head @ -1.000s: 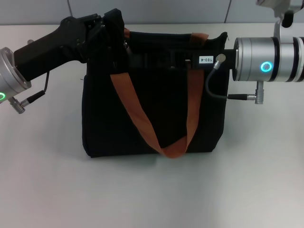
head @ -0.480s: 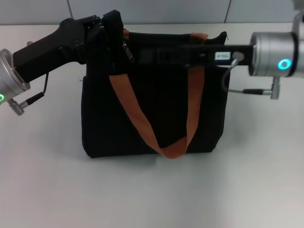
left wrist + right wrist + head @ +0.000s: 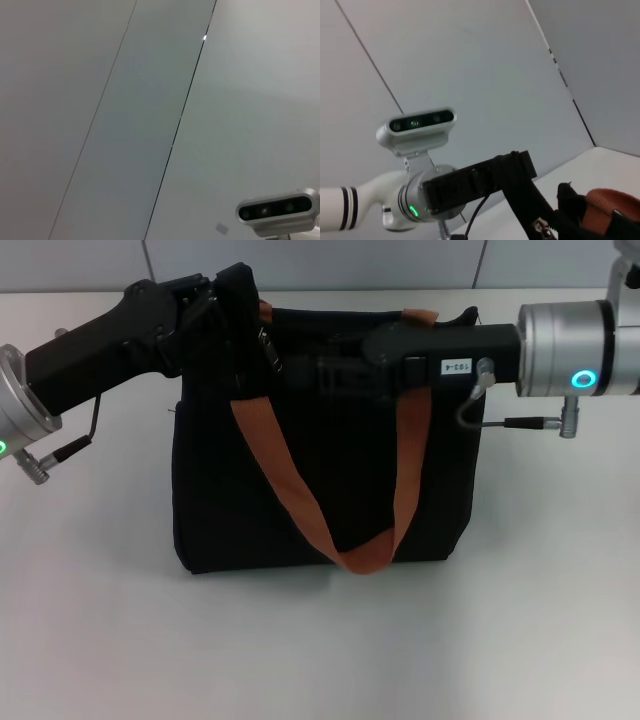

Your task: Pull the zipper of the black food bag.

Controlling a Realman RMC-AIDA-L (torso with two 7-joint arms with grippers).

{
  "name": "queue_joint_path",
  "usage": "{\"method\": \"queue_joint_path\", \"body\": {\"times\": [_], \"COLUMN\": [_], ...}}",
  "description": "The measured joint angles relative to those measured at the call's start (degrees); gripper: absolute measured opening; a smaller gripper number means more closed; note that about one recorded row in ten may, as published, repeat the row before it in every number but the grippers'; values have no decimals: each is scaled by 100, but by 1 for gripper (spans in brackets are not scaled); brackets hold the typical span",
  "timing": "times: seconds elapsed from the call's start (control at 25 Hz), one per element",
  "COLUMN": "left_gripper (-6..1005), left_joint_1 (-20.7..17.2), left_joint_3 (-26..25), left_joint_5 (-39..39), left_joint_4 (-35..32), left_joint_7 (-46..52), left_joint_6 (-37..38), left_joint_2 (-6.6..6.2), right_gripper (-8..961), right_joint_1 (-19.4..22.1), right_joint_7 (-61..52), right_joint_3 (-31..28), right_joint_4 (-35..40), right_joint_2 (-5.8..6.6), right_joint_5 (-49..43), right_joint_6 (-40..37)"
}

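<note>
Head view: my left gripper (image 3: 222, 302) pinches the black food bag (image 3: 320, 490) corner; my right gripper (image 3: 300, 368) reaches the zipper (image 3: 270, 348), grip unclear, pull apparently undone

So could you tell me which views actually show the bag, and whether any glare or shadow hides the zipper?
Head view: even light, no glare, but the black food bag swallows detail around the zipper. Left wrist view: only wall and a camera. Right wrist view: a corner of the bag.
</note>
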State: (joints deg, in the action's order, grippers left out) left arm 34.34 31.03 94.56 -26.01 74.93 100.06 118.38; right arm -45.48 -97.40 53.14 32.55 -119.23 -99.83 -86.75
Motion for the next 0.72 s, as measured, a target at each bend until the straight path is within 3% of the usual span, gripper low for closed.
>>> {"method": "queue_joint_path", "body": {"times": [0.72], "left_gripper": [22], "left_joint_1": [29], "left_joint_3": [10], "left_joint_5": [-10], "left_joint_4": [0], "left_joint_7": [4], "left_joint_6": [14], "left_joint_2": [18], "right_gripper": [326], "right_joint_1": [-187], "right_joint_7": [179], "right_joint_3": [149], "right_joint_4": [51], "right_joint_2": [-20], "right_joint_5": [101], "right_joint_6": [-21]}}
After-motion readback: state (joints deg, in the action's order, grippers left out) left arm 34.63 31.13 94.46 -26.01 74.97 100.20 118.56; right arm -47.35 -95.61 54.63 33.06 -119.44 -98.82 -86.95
